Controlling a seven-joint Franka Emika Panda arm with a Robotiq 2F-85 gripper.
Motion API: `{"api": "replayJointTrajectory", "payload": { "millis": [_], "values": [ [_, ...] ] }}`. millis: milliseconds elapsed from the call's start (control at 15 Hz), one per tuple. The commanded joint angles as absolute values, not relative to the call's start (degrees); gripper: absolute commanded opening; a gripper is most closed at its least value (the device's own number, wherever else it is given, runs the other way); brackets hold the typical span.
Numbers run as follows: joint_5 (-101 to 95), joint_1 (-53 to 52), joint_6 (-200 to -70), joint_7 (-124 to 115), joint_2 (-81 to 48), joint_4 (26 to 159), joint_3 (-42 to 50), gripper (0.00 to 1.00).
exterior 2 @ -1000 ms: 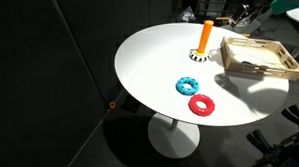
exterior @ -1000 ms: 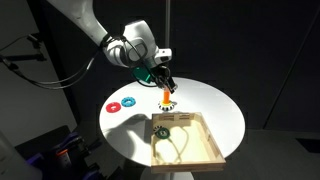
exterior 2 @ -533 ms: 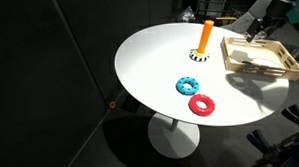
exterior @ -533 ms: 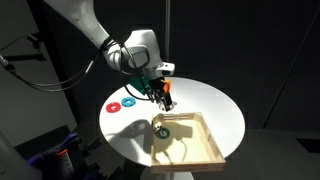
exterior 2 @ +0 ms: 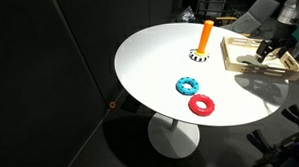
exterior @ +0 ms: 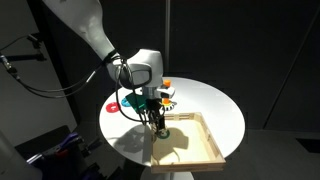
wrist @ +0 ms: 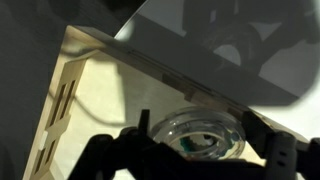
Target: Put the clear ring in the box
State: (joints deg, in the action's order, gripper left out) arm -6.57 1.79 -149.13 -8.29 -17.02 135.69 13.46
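The gripper (exterior: 159,126) pinches the clear ring (wrist: 205,136) over the box (wrist: 58,110) by the tabletop edge. I think only letting go is left.

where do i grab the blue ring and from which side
Probably from straight above: pinch the band of the blue ring, one finger in the hole, one outside. It lies flat on the table, leaving little edge for a side grasp.
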Motion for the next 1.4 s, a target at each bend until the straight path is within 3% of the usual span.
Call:
{"api": "replayJointTrajectory", "payload": {
  "millis": [0, 200, 267, 333, 400, 533, 1333],
  "values": [
    [-6.1, 3.4, -146.6, -8.0, -19.3, 135.1, 12.0, 0.65],
    [-6.1, 3.4, -145.7, -7.9, -20.8, 134.9, 11.8, 0.65],
    [-6.1, 3.4, -145.4, -7.8, -20.8, 134.9, 11.7, 0.72],
    [-5.9, 3.5, -145.1, -7.7, -20.8, 134.8, 11.6, 0.97],
    [-5.9, 3.5, -144.9, -7.7, -20.6, 134.8, 11.5, 0.93],
    [-5.7, 3.6, -144.5, -7.5, -20.0, 134.6, 11.4, 1.00],
    [3.0, 4.9, -135.0, 1.9, -11.3, 131.6, 5.5, 1.00]
  ]
}}
